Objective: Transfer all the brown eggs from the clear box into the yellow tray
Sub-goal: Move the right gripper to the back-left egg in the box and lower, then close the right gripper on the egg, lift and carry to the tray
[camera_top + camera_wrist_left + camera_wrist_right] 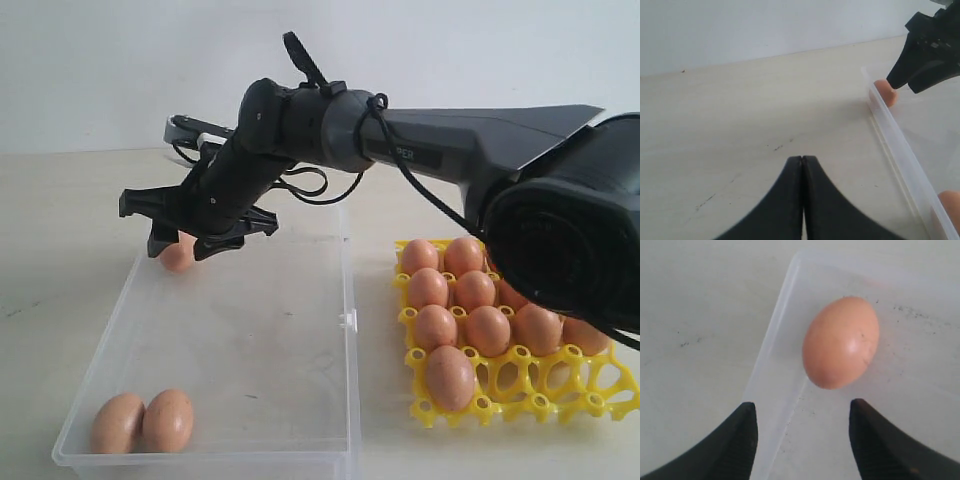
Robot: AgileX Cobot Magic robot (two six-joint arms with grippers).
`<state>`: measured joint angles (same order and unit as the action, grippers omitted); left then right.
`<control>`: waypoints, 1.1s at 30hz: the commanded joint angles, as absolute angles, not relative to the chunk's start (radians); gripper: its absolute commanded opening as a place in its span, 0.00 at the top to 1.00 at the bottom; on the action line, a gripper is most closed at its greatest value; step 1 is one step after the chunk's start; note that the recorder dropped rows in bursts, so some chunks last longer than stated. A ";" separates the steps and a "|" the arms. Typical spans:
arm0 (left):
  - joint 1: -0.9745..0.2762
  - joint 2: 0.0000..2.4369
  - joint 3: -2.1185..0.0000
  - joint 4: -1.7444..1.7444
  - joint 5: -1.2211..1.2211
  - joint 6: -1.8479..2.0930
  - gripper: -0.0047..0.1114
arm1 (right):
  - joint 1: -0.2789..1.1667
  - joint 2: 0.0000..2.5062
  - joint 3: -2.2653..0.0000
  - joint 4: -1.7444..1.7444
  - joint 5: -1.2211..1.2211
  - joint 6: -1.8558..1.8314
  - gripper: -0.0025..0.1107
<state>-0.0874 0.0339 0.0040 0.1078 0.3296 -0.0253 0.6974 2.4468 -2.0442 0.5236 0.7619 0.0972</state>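
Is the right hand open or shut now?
Open: the right hand has its fingers wide apart over a brown egg in the clear box.

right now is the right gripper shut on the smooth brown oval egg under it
No, the right gripper stands open, and the brown egg lies untouched in the clear plastic box.

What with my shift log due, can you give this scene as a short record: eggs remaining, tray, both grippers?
clear box: three brown eggs inside
right gripper: fingers open, over the far-corner egg, not gripping it
near-corner eggs: two, touching
yellow tray: partly filled; right arm hides part
left gripper: fingers shut, empty, outside the box
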 commanded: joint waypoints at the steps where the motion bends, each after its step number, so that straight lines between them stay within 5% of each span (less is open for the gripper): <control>1: -0.091 0.035 0.000 0.105 0.316 -0.030 0.96 | 0.683 2.479 -2.093 0.529 0.764 0.105 0.50; 33: -0.091 0.035 0.000 0.105 0.316 -0.030 0.96 | 0.652 2.597 -2.163 0.603 0.633 0.113 0.50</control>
